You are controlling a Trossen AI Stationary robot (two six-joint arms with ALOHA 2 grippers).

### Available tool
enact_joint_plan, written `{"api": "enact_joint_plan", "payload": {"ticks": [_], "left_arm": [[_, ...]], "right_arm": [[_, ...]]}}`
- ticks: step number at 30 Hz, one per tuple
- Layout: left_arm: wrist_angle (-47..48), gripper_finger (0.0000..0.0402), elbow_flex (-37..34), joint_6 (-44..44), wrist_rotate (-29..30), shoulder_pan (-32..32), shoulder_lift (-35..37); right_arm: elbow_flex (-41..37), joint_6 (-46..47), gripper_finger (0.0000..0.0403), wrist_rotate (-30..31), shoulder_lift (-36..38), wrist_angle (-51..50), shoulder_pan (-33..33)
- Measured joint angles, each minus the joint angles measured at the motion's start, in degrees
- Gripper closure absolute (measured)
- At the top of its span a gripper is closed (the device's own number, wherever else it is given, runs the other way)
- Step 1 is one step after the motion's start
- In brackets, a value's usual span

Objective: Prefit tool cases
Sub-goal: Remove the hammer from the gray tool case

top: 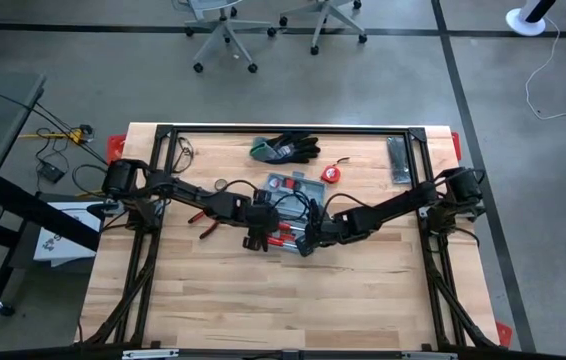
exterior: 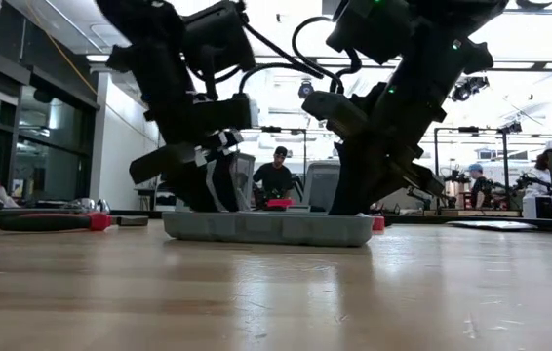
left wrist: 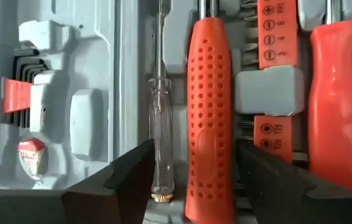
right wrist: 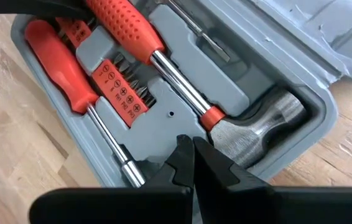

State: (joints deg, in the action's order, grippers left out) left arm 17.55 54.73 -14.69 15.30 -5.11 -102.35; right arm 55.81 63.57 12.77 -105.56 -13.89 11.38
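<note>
Left gripper [left wrist: 191, 180]: open astride orange handle [left wrist: 208, 112], holding nothing; press straight down.
Right gripper [right wrist: 193, 163]: shut, empty, over tool case [right wrist: 313, 124].

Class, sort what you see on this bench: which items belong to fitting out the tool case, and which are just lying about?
Belongs to the job:
open grey-blue plastic tool case
orange dimpled-handle hammer
clear-handled slim screwdriver
orange bit holder strip

Lying about:
black-and-green gloves
narrow dark grey flat bar
small round red object
</note>
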Motion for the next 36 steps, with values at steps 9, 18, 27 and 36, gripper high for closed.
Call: {"api": "enact_joint_plan", "payload": {"ticks": [9, 18, 27, 36], "left_arm": [[-12.3, 0.0172, -3.6, -5.2, 13.8, -0.8, -0.6], [-17.3, 0.0172, -3.2, -5.7, 16.1, 0.9, -5.6], [-27.1, 0.0186, -3.4, -2.0, 15.2, 2.8, -7.5], [-30.5, 0.0257, -3.2, -10.1, 5.1, 6.4, -10.2]], "right_arm": [[-0.1, -0.7, 0.0403, 0.2, -0.1, 1.3, 0.0], [-0.1, -0.9, 0.0403, 0.7, 0.0, 1.2, 0.9], [-0.2, -0.6, 0.0403, 0.8, 0.0, 1.3, 1.6], [-0.2, -0.5, 0.0403, 1.8, 0.0, 1.2, 2.4]]}}
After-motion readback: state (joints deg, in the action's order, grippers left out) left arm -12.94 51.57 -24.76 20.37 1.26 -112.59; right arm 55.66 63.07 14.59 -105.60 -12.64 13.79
